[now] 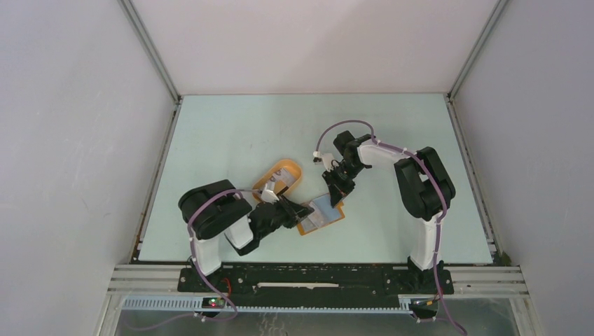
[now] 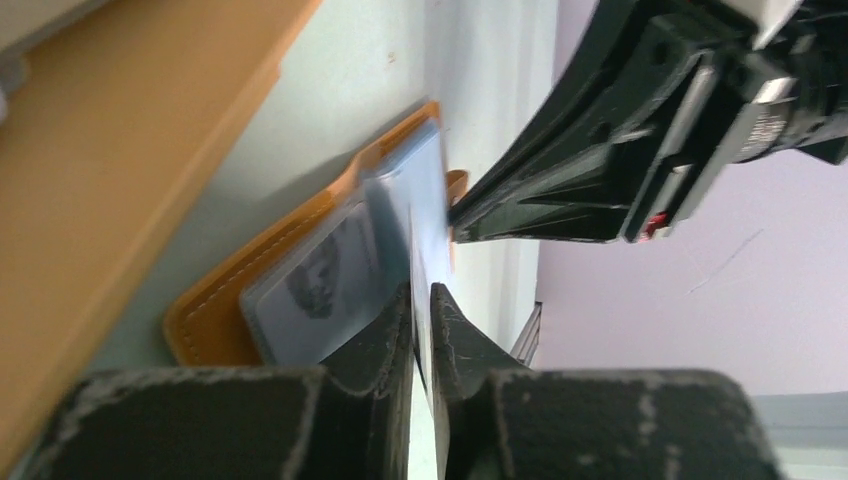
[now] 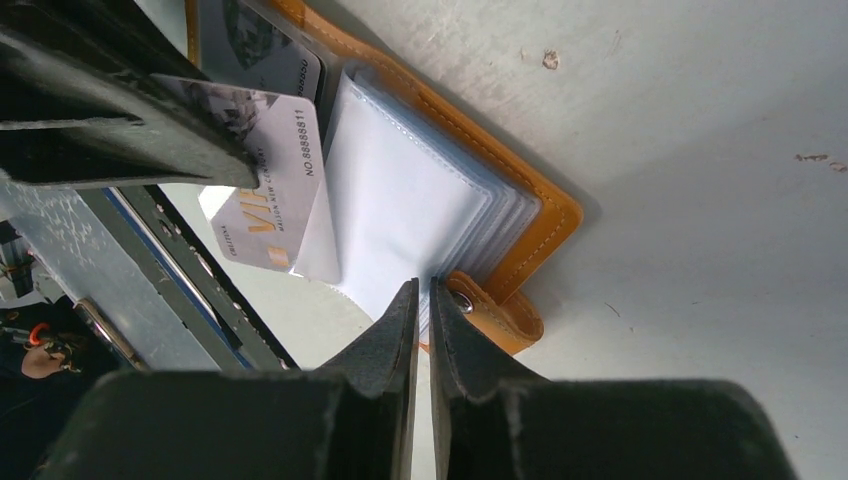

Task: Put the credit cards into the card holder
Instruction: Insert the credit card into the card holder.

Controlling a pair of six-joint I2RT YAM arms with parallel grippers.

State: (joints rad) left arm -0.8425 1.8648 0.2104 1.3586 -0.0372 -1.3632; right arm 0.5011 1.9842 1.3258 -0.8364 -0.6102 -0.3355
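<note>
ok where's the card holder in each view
top external: card holder at centre, just below the right tool
left wrist: card holder lying open, middle-left, above the left tool
right wrist: card holder across upper centre, above the right tool
shared landmark: right tool tip on its clear sleeves

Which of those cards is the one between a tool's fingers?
The pale card printed VIP in gold, edge-on between the fingers of the left tool, at the open orange card holder. The card with a dark print lies tucked in a slot instead.
</note>
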